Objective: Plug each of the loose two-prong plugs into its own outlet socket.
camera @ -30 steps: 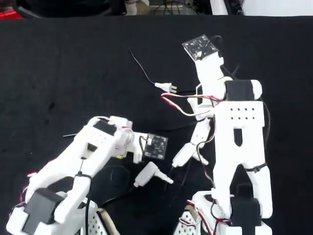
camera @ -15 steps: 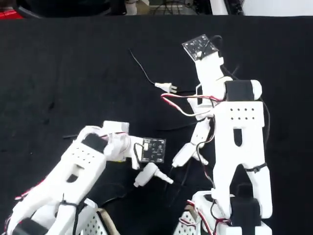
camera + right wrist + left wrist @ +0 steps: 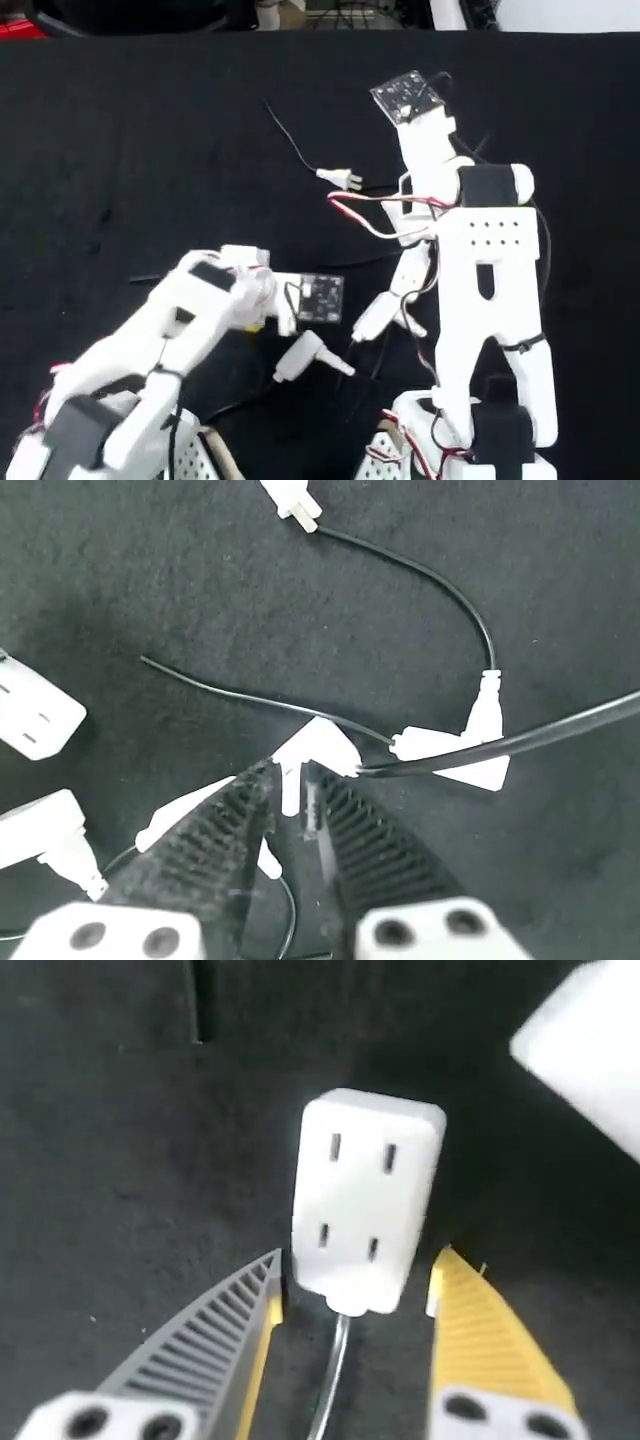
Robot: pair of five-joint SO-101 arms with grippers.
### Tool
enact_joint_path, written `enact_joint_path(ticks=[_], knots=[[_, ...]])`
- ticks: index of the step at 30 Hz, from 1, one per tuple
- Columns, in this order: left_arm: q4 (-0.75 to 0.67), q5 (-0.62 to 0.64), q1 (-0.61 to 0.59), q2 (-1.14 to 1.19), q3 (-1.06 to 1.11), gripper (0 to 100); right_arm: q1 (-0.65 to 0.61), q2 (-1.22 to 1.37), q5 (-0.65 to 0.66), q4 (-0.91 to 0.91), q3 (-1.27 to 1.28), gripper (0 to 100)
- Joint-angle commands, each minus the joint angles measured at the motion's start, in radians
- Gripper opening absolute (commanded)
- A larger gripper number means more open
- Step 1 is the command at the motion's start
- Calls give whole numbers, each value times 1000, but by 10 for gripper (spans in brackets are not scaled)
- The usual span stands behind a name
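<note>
left gripper point(image 3: 360, 1258): from my remote desk i see its jaws spread wide, one grey finger and one yellow on either side of the cord end of a white outlet socket point(image 3: 365, 1200). it grips nothing, and i cannot tell whether either finger touches the socket.
outlet socket: flat on the black table point(image 3: 130, 150), face up with two pairs of slots showing, its cord running back between the fingers.
right gripper point(image 3: 292, 775): jaws drawn almost together, pinching a white two-prong plug point(image 3: 322, 745).
two-prong plug: at the right gripper's fingertips over the cloth, prongs pointing back between the jaws, with a thin black wire point(image 3: 230, 695) passing just behind it.
second plug point(image 3: 290, 502): loose on the table well beyond the right gripper, its black cord curving to a white block point(image 3: 470, 760).
spare socket point(image 3: 30, 715): lying apart from the held plug.
</note>
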Motion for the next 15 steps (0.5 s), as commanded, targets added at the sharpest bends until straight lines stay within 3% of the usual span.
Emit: enact_joint_path(ticks=[1, 5, 9, 15], knots=[[11, 107, 10, 114, -110, 238, -11, -24, 3, -25, -1, 35], [15, 184, 8, 115, -119, 216, -11, -24, 3, -28, -1, 35], [87, 264, 10, 34, -101, 110, -11, -24, 3, -31, 8, 35], [210, 486, -13, -86, -58, 45, -11, -24, 3, -31, 8, 35]])
